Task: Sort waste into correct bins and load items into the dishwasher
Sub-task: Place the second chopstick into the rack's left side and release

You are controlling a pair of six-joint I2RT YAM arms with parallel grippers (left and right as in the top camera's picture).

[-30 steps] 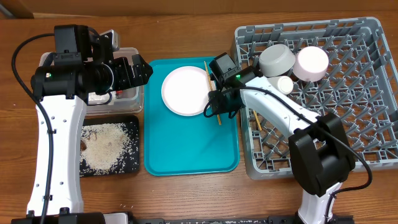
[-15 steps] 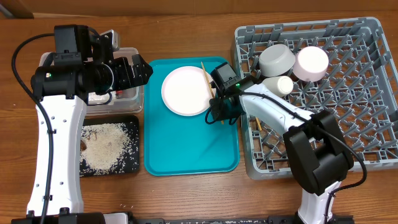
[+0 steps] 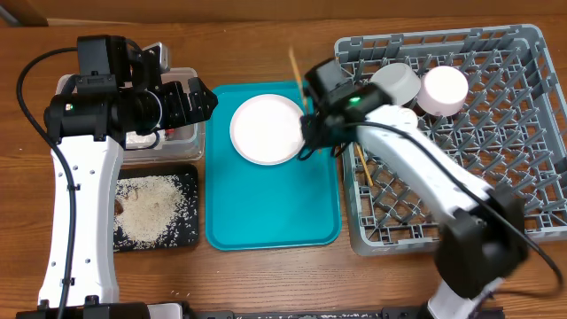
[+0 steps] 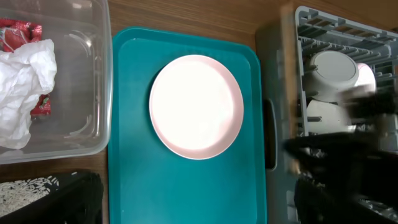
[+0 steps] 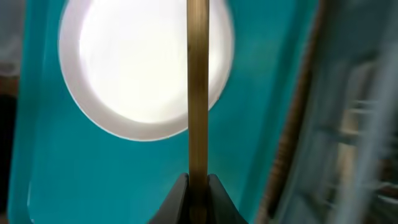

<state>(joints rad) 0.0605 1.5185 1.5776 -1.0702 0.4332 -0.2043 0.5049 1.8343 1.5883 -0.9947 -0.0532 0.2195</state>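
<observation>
My right gripper (image 3: 312,135) is shut on a wooden chopstick (image 3: 293,65) and holds it raised over the right edge of the teal tray, its free end pointing to the back. The right wrist view shows the chopstick (image 5: 198,87) pinched between the fingertips (image 5: 198,182) above the pink plate (image 5: 134,68). The second chopstick (image 3: 363,168) lies in the grey dish rack (image 3: 496,186). The grey bowl (image 3: 397,83) and pink bowl (image 3: 443,89) sit in the rack's back. My left gripper (image 3: 197,101) is open and empty over the clear tub (image 3: 182,135), which holds the napkin (image 4: 25,87) and red wrapper (image 4: 18,30).
The pale pink plate (image 3: 266,129) rests on the teal tray (image 3: 270,213). The black tray (image 3: 188,232) with rice-like crumbs (image 3: 151,208) lies at the front left. A white cup (image 4: 320,113) shows in the rack in the left wrist view.
My right gripper has lifted the chopstick off the teal tray and moved back and slightly right; the stick now points further back. The left arm has not moved.
</observation>
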